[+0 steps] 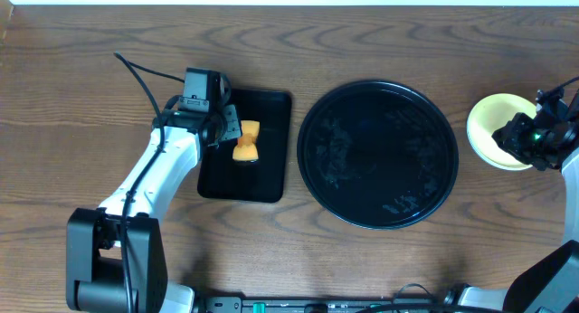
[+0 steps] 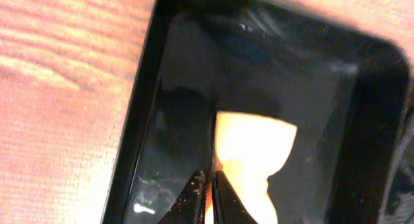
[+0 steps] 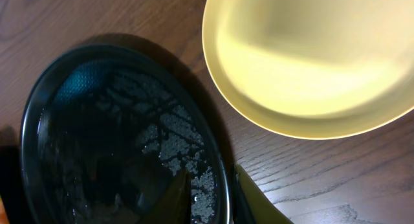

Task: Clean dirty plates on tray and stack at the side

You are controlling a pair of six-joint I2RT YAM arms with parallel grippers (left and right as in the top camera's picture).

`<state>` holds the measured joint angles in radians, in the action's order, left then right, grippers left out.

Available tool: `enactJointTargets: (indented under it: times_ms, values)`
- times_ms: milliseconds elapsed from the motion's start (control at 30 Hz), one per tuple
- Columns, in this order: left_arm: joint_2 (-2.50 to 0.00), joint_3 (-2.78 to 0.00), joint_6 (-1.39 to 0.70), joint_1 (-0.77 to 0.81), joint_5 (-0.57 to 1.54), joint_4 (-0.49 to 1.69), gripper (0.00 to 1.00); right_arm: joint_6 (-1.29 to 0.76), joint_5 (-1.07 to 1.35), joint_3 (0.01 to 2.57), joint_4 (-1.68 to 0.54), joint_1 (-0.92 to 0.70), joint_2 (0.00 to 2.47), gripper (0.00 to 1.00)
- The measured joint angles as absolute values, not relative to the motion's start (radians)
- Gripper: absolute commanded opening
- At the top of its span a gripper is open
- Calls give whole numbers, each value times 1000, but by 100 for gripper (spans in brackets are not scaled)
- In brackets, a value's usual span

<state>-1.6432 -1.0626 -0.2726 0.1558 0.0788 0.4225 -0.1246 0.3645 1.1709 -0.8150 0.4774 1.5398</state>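
The round black tray (image 1: 375, 155) lies at the table's middle with no plates on it; it also shows in the right wrist view (image 3: 97, 140). A pale yellow plate (image 1: 496, 117) rests on the wood right of it, with a tiny orange speck at its far rim (image 3: 310, 56). The mint-blue plates do not show. My right gripper (image 1: 511, 137) hovers at the plate's near right side, fingers a little apart and empty (image 3: 212, 173). My left gripper (image 1: 228, 130) is shut and empty above an orange sponge (image 1: 246, 141) (image 2: 255, 146).
A smaller rectangular black tray (image 1: 271, 173) lies left of the round tray, under the sponge; its glossy floor shows in the left wrist view (image 2: 310, 88). Bare wood table lies all round. The right arm's body is at the table's right edge.
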Motion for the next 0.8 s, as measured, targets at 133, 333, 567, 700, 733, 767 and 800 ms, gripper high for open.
enactJointTargets:
  times_ms: [133, 333, 567, 700, 733, 767, 800]
  values:
    - [-1646, -1063, -273, 190, 66, 463, 16, -125, 364, 1171, -818, 477, 1540, 22]
    - [-1646, -1063, -270, 242, 60, 526, 64, -114, 366, 1171, -855, 477, 1540, 66]
    - [-1579, -1063, -265, 220, 49, 624, 75, -81, 301, 1171, -908, 426, 1540, 80]
    - [-1469, -1063, -265, 171, 24, 702, 75, -78, 210, 1171, -908, 315, 1540, 86]
    - [-1446, -1063, -265, 156, 20, 730, 75, -75, 188, 1172, -909, 285, 1540, 91]
    - [-1427, -1063, -266, 140, 16, 759, 75, -73, 172, 1172, -909, 254, 1540, 99]
    - [-1412, -1063, -268, 124, 14, 797, 75, -70, 153, 1174, -913, 223, 1540, 99]
